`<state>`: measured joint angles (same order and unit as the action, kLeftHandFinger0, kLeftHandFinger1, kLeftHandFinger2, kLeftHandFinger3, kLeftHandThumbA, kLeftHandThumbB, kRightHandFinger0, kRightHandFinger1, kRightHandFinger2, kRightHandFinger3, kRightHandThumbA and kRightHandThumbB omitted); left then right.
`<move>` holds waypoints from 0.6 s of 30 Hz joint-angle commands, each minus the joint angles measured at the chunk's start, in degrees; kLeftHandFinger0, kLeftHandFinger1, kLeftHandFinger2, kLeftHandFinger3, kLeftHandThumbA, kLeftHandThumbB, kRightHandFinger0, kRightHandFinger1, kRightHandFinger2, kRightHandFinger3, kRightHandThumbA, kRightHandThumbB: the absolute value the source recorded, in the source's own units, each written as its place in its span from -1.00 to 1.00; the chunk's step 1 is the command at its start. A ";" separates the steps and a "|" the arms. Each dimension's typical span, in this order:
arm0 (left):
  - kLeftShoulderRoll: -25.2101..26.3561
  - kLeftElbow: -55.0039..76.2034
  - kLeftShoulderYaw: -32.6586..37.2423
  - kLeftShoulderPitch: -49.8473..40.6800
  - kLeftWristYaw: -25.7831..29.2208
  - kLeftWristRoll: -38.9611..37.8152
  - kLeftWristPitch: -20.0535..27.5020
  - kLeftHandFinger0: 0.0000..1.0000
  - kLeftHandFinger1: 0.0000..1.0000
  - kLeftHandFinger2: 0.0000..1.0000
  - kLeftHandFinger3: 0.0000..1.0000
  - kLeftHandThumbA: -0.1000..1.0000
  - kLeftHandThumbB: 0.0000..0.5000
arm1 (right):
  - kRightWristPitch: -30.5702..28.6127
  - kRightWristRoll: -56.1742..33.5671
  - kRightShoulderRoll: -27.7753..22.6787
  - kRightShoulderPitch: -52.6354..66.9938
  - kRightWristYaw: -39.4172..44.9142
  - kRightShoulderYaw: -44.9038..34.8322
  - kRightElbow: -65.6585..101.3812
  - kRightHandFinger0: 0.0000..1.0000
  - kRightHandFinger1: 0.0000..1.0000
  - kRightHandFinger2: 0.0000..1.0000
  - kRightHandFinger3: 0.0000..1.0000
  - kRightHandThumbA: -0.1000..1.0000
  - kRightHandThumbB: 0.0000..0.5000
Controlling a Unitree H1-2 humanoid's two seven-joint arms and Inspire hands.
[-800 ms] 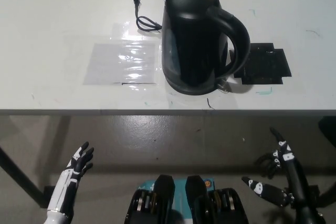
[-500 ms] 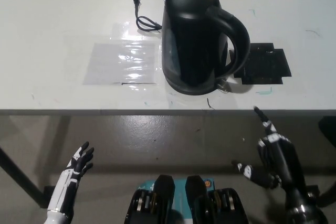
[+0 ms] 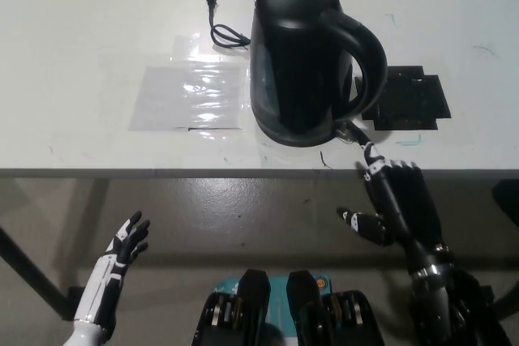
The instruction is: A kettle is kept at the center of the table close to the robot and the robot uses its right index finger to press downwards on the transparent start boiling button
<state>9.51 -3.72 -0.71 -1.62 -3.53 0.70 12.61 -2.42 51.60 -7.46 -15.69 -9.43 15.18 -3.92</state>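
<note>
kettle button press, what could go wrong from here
The right robot hand points a finger at the small clear button low at the kettle base; it could miss and hit the handle or the table edge. A sideways push might slide the kettle. The left robot hand is held open in front of the table.

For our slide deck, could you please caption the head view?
Black right hand points a finger toward the switch at the kettle base; white left hand is held in front of the table.
</note>
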 commanded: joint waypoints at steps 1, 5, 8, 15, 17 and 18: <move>0.95 2.45 0.15 0.97 -1.33 -0.68 3.78 1.00 1.00 1.00 1.00 1.00 0.09 | 3.94 5.77 -1.05 -2.85 -1.99 1.10 -2.15 -1.00 -1.00 -1.00 1.00 1.00 0.04; 0.94 2.48 -0.01 1.09 -1.31 -0.34 3.97 1.00 1.00 1.00 1.00 1.00 0.06 | 3.99 5.01 -1.38 -4.14 -2.93 1.46 -5.99 -1.00 -1.00 -1.00 1.00 1.00 0.03; 0.96 2.08 -0.08 1.23 -1.57 -0.65 4.33 1.00 1.00 1.00 1.00 1.00 0.09 | 4.10 4.71 -1.60 -4.70 -3.11 1.55 -7.67 -1.00 -1.00 -1.00 1.00 1.00 0.01; 0.89 2.19 -0.08 1.20 -1.79 -0.57 4.37 1.00 1.00 1.00 1.00 1.00 0.06 | 5.32 4.26 -2.11 -6.23 -3.01 1.87 -10.72 -1.00 -1.00 -1.00 1.00 1.00 0.02; 0.90 2.34 -0.16 1.25 -1.78 -0.54 4.19 1.00 1.00 1.00 1.00 1.00 0.10 | 5.50 4.04 -2.13 -6.61 -3.05 1.91 -11.33 -1.00 -1.00 -1.00 1.00 1.00 0.02; 0.89 2.35 -0.18 1.27 -1.77 -0.53 4.08 1.00 1.00 1.00 1.00 1.00 0.13 | 5.52 3.97 -2.17 -6.76 -3.05 1.95 -11.51 -1.00 -1.00 -1.00 1.00 1.00 0.02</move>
<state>9.56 -3.28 -0.76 -1.23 -4.63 0.58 14.44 2.11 55.01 -8.99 -19.76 -10.66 16.70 -15.23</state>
